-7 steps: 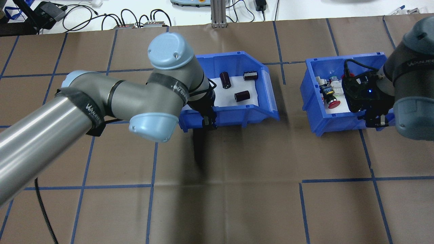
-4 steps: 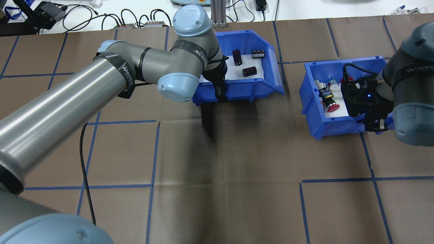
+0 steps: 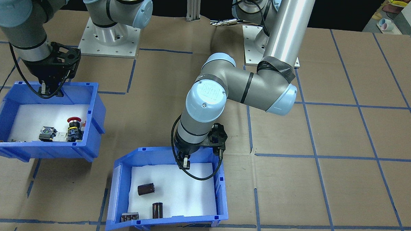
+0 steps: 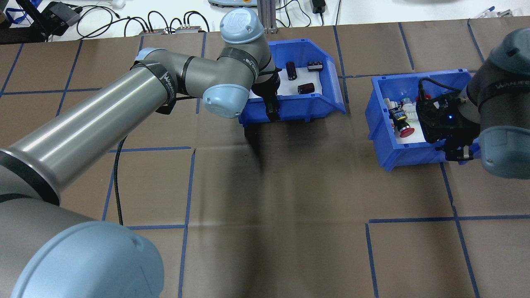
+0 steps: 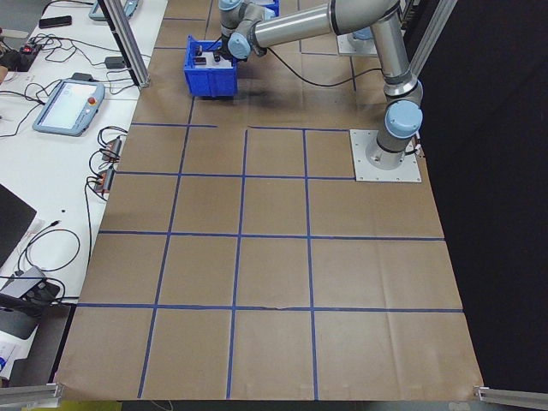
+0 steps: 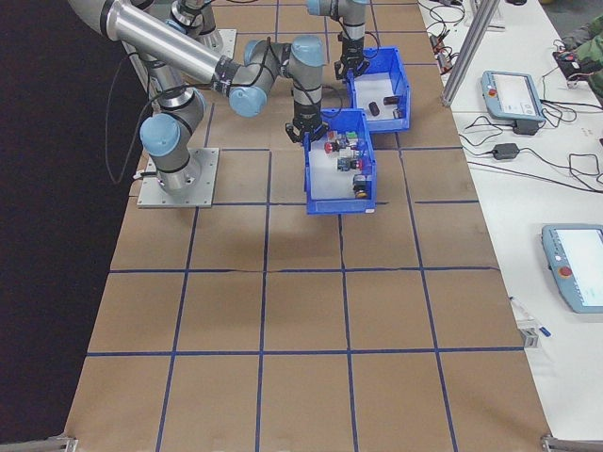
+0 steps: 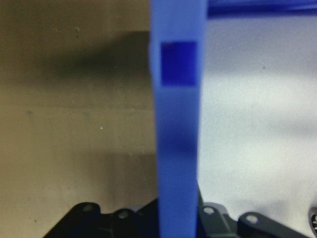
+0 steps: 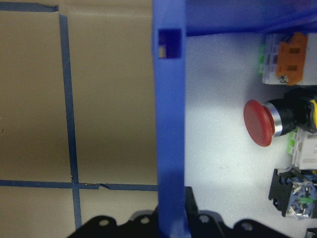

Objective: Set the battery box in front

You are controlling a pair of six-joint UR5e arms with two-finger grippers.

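The battery box [image 4: 299, 108], a blue bin lined inside with white and holding three dark cylinders [image 4: 306, 87], stands at the far side of the table, near the front edge in the front-facing view [image 3: 174, 221]. My left gripper [image 4: 271, 112] is shut on its near wall; the left wrist view shows that blue wall [image 7: 176, 148] between the fingers. Whether the box touches the paper I cannot tell. My right gripper [image 4: 455, 154] is shut on the near wall of the second blue bin [image 4: 397, 154], which holds a red mushroom button [image 8: 259, 123] and switches.
Brown paper with a blue tape grid covers the table. Beyond the far edge lie cables [image 4: 99, 18] and a metal post [image 4: 265, 18]. On the side bench rest teach pendants [image 6: 513, 94]. Both arm bases [image 3: 109, 40] are bolted at the robot's side.
My left arm has carried the battery box away from the robot toward the far edge and slightly right, slowing over the last half second. The right gripper and its bin have barely shifted.
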